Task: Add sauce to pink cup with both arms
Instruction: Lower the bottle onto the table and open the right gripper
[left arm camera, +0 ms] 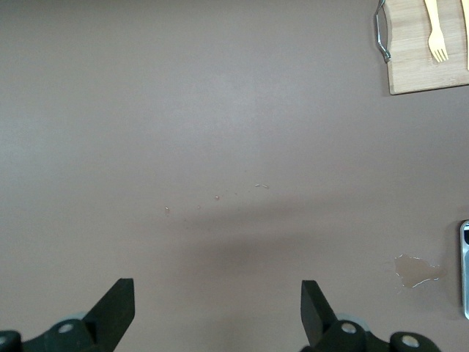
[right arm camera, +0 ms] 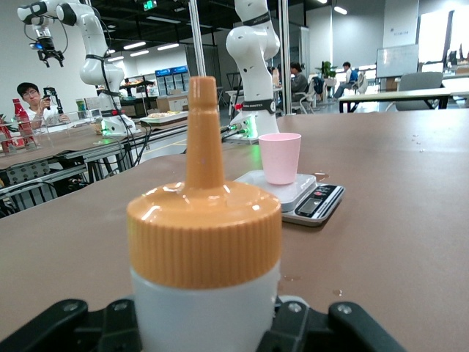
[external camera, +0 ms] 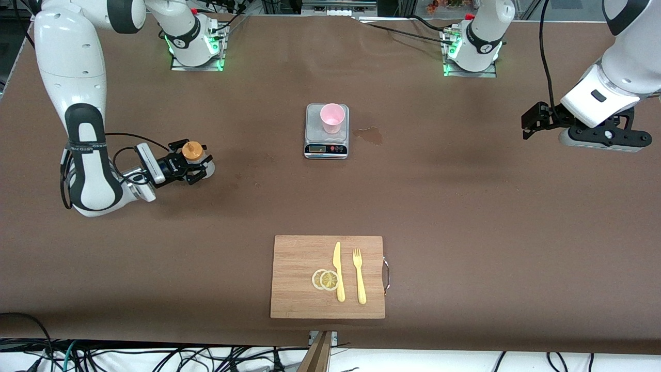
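Sauce: whitish squeeze bottle, orange nozzle cap, held upright above table toward right arm's end, between right gripper fingers. Left gripper spread wide, waiting.

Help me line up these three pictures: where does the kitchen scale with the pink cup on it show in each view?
Front view: the scale sits mid-table, nearer the robot bases than the cutting board, the pink cup on it.
Left wrist view: only the scale's edge shows at the frame border; no cup.
Right wrist view: the scale with the cup stands past the sauce bottle.
Shared landmark: the scale itself.
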Controlling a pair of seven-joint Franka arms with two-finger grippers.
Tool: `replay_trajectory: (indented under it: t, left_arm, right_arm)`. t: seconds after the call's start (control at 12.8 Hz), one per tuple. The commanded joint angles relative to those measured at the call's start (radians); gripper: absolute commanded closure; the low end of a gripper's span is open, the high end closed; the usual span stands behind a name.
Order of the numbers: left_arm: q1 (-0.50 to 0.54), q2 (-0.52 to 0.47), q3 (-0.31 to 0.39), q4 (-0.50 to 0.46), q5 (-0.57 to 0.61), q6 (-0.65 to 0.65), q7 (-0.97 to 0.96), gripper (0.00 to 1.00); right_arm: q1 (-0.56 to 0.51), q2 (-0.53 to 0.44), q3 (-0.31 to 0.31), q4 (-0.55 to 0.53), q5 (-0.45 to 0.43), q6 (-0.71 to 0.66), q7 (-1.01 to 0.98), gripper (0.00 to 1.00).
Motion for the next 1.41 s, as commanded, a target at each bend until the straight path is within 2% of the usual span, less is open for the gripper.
replay_trajectory:
  t: [0.0, 0.24, 0.31, 0.78, 1.1, 1.33]
  left_arm:
    - [0.001, 0.006, 0.003, 0.021, -0.012, -0.02, 0.023, 0.0]
    - [0.001, 0.006, 0.003, 0.021, -0.012, -0.02, 0.023, 0.0]
    - [0.001, 0.006, 0.001, 0.021, -0.012, -0.02, 0.023, 0.0]
    - [-0.001, 0.006, 0.001, 0.021, -0.012, -0.02, 0.023, 0.0]
    - [-0.001, 0.006, 0.001, 0.021, -0.012, -0.02, 0.023, 0.0]
    - [-0.001, 0.006, 0.001, 0.021, -0.012, -0.02, 0.023, 0.0]
  right_arm:
    - [-0.013, 0.038, 0.02, 0.028, 0.031, -0.035, -0.023, 0.5]
    - [-0.024, 0.055, 0.027, 0.028, 0.035, -0.035, -0.039, 0.32]
    - [-0.028, 0.058, 0.03, 0.028, 0.034, -0.034, -0.041, 0.0]
    - [-0.044, 0.049, 0.03, 0.083, 0.011, -0.034, -0.041, 0.0]
    - [-0.045, -0.032, 0.008, 0.132, -0.101, -0.006, -0.036, 0.0]
    - [-0.045, -0.19, 0.007, 0.127, -0.245, 0.11, 0.032, 0.0]
